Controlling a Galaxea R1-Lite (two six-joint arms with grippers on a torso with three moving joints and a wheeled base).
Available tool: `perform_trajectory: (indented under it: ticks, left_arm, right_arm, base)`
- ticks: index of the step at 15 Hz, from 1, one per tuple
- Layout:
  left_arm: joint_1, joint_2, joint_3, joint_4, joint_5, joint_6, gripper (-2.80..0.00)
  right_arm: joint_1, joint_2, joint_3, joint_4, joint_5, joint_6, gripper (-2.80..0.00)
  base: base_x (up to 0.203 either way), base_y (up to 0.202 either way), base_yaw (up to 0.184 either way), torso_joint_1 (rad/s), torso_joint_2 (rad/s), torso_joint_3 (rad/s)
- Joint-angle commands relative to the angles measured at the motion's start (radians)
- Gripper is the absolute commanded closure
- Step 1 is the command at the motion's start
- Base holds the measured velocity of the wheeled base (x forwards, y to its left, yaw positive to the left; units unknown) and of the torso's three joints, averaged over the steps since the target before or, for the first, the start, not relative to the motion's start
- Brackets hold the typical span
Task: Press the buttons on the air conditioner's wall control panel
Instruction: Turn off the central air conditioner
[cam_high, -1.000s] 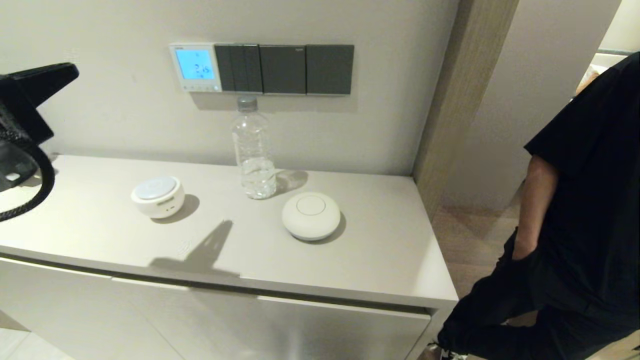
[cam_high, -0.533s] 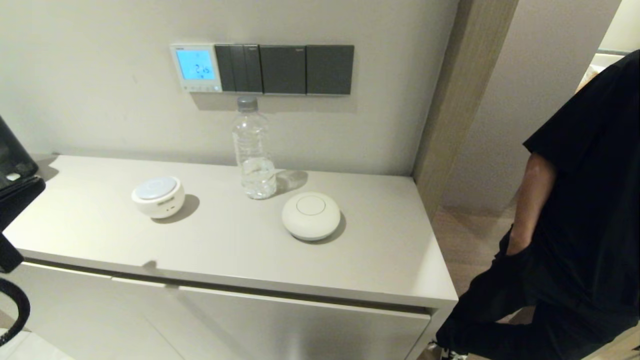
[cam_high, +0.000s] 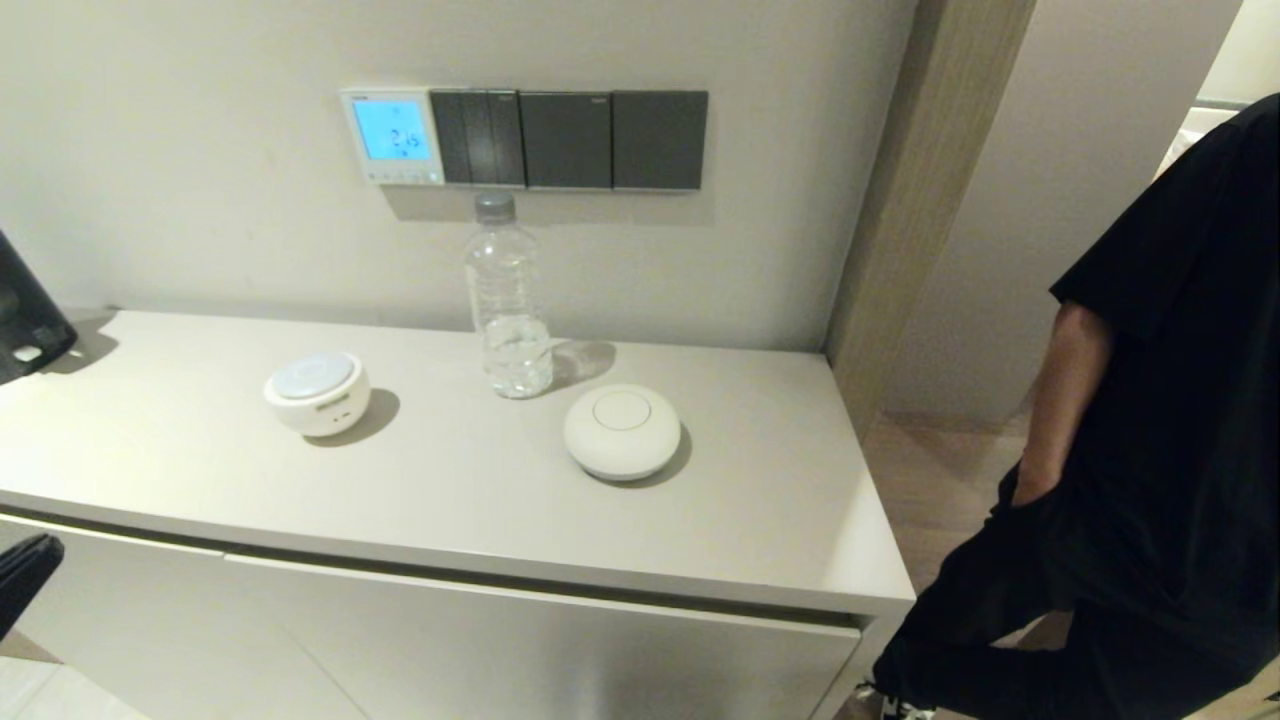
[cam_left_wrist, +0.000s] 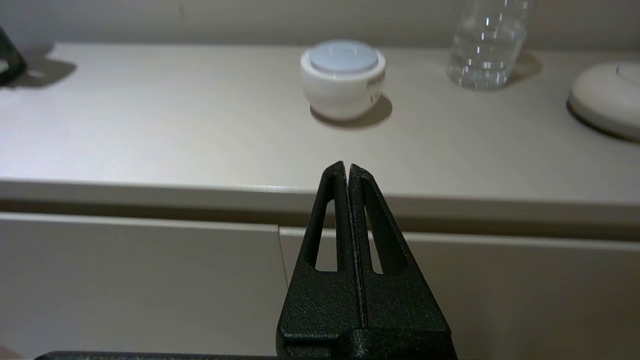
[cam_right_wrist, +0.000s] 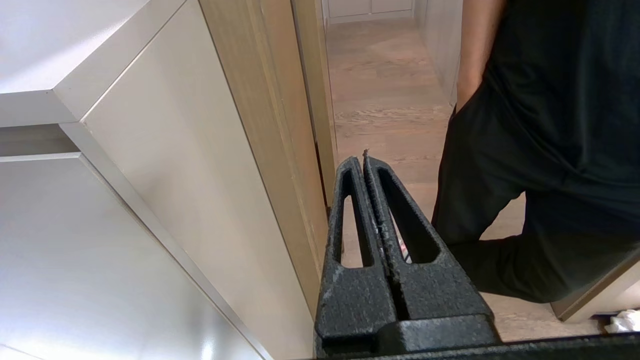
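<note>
The air conditioner's wall control panel (cam_high: 392, 135) is a small white square on the wall, its screen lit light blue with digits. The buttons (cam_high: 400, 177) are a row of tiny pale keys along its bottom edge. My left gripper (cam_left_wrist: 348, 165) is shut and empty. It hangs low in front of the cabinet's face, below the countertop's edge and far from the panel. Only a black tip of it (cam_high: 22, 578) shows at the head view's lower left edge. My right gripper (cam_right_wrist: 363, 159) is shut and empty, down beside the cabinet's right end, out of the head view.
Dark grey switch plates (cam_high: 570, 140) adjoin the panel's right side. On the countertop (cam_high: 760, 520) stand a clear bottle (cam_high: 507, 300) just below the panel, a white pot with a pale blue lid (cam_high: 316, 392) and a white dome (cam_high: 622, 432). A person in black (cam_high: 1170, 420) stands at right.
My left arm has dropped from beside the counter's left end to below the countertop's edge, nearly leaving the head view. Its shadow on the counter is gone. The panel's screen stays lit.
</note>
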Motion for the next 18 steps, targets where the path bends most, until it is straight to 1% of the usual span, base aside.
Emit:
perform_trajectory:
  ticks: [1, 2, 5, 7, 9, 11, 13, 15, 18]
  left_arm:
    - [0.0, -0.093, 0.041, 0.058, 0.0, 0.001, 0.0]
    - [0.0, -0.107, 0.047, 0.078, 0.001, 0.001, 0.0]
    - [0.0, -0.186, 0.119, 0.109, 0.0, 0.004, 0.0]
    - [0.0, -0.249, 0.144, 0.152, 0.0, 0.01, 0.0]
    - [0.0, -0.332, 0.15, 0.227, 0.001, 0.028, 0.0]
    - [0.001, -0.418, 0.146, 0.329, 0.001, 0.045, 0.0]
    - [0.001, -0.469, 0.151, 0.389, 0.003, 0.052, 0.0]
    - [0.001, -0.492, 0.153, 0.414, 0.006, 0.056, 0.0]
    - [0.001, -0.516, 0.16, 0.417, 0.009, 0.062, 0.0]
  right_arm:
    - [0.0, 0.0, 0.003, 0.0, 0.0, 0.0, 0.0]
    - [0.0, 0.0, 0.003, 0.0, 0.0, 0.0, 0.0]
    - [0.0, 0.0, 0.003, 0.0, 0.0, 0.0, 0.0]
    - [0.0, 0.0, 0.003, 0.0, 0.0, 0.0, 0.0]
    - [0.0, 0.0, 0.003, 0.0, 0.0, 0.0, 0.0]
    - [0.0, 0.0, 0.003, 0.0, 0.0, 0.0, 0.0]
    - [0.0, 0.0, 0.003, 0.0, 0.0, 0.0, 0.0]
    - [0.0, 0.0, 0.003, 0.0, 0.0, 0.0, 0.0]
    - [0.0, 0.0, 0.003, 0.0, 0.0, 0.0, 0.0]
  base:
    - [0.0, 0.0, 0.0, 0.0, 0.0, 0.0]
    - [0.0, 0.0, 0.0, 0.0, 0.0, 0.0]
    - [0.0, 0.0, 0.0, 0.0, 0.0, 0.0]
    - [0.0, 0.0, 0.0, 0.0, 0.0, 0.0]
    - [0.0, 0.0, 0.0, 0.0, 0.0, 0.0]
    - [0.0, 0.0, 0.0, 0.0, 0.0, 0.0]
    - [0.0, 0.0, 0.0, 0.0, 0.0, 0.0]
    - [0.0, 0.0, 0.0, 0.0, 0.0, 0.0]
    - [0.0, 0.0, 0.0, 0.0, 0.0, 0.0]
